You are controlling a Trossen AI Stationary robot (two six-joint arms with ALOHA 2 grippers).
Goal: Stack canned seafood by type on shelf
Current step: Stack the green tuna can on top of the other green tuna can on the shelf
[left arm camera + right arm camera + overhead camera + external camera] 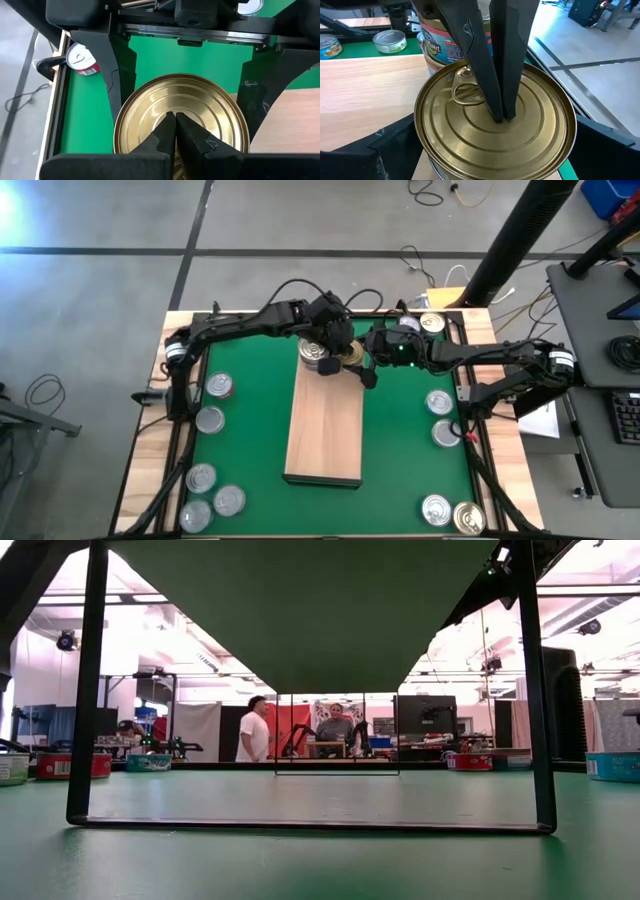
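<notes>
- The left gripper (335, 352) is seen at the far end of the shelf (322, 442), its two fingers (495, 75) pressed together and resting tip-down on the lid of a gold-topped can (495, 130).
- The right gripper (362, 365) is spread wide on either side of that same gold-topped can, one finger (107, 60) on each flank; whether the fingers touch the can's wall cannot be told.
- The gold-topped can sits at the far right corner of the shelf, on top of another can.
- A stack of labelled cans (437, 47) stands just beside it on the shelf.
- Silver-topped cans (212, 402) are scattered over the green mat (400, 440) along the left and right sides of the shelf.
- Another gold-topped tin (467, 517) lies at the near right corner of the mat.
</notes>
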